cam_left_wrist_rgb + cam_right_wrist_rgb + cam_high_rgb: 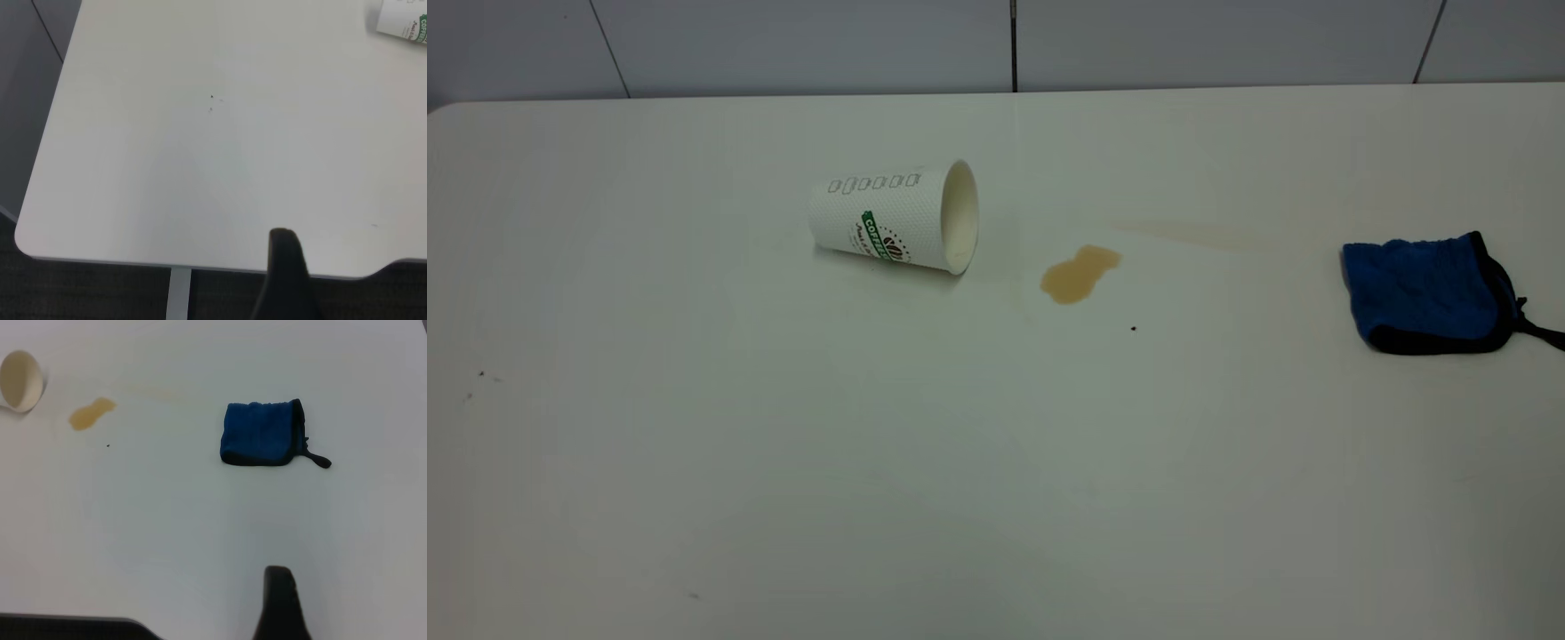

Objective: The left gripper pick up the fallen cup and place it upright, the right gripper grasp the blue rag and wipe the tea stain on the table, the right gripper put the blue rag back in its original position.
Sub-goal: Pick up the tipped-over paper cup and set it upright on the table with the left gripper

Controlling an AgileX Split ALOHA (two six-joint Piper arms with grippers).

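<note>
The cup (894, 218) lies on its side on the table (783, 462), left of centre, with its mouth facing the tea stain (1079, 274), a short gap to its right. The blue rag (1427, 293) lies folded at the far right. Neither gripper shows in the exterior view. In the left wrist view only a black part of my left gripper (285, 280) shows, over the table's near edge, far from the cup (403, 20). In the right wrist view a black part of my right gripper (280, 603) shows, well short of the rag (260, 433), with the stain (91, 413) and cup (21, 380) farther off.
A faint pale-brown streak (1192, 233) lies beyond the stain. A tiny dark speck (1134, 328) sits near the stain, and more specks (480, 375) lie at the far left. The table's rounded corner (27, 240) is close to the left arm. A grey wall runs behind the table.
</note>
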